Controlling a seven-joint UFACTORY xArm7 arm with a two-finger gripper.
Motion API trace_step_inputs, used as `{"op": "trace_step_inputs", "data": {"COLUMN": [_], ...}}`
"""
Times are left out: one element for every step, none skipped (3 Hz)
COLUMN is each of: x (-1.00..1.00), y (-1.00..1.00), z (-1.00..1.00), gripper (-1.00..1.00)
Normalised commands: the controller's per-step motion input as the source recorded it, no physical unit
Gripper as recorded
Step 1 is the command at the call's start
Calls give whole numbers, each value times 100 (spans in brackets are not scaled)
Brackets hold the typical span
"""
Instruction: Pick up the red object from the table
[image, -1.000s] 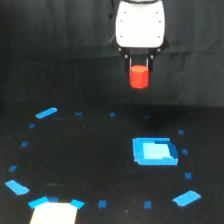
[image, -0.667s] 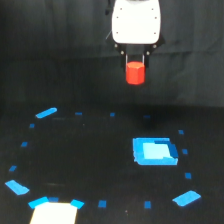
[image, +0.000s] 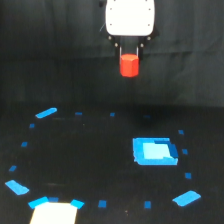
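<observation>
Exterior view: the white gripper (image: 129, 49) hangs high above the black table (image: 90, 150), its two thin fingers closed narrowly around the top of the red object (image: 129, 65), lifted well above the blue patch (image: 154, 151).

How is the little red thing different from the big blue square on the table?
The red object is small and stubby; the blue square is wider and flat. The red object hangs in the air, held by the end effector; the blue square lies on the table. The red object is plain red-orange; the blue square has a paler middle. Both stand out brightly against the dark.
</observation>
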Motion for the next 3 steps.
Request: {"op": "trace_step_inputs", "data": {"x": [-48,-29,-19], "y": [16,-3,-12], "z": [10,22,-43], "gripper": [-100,-100,-87]}}
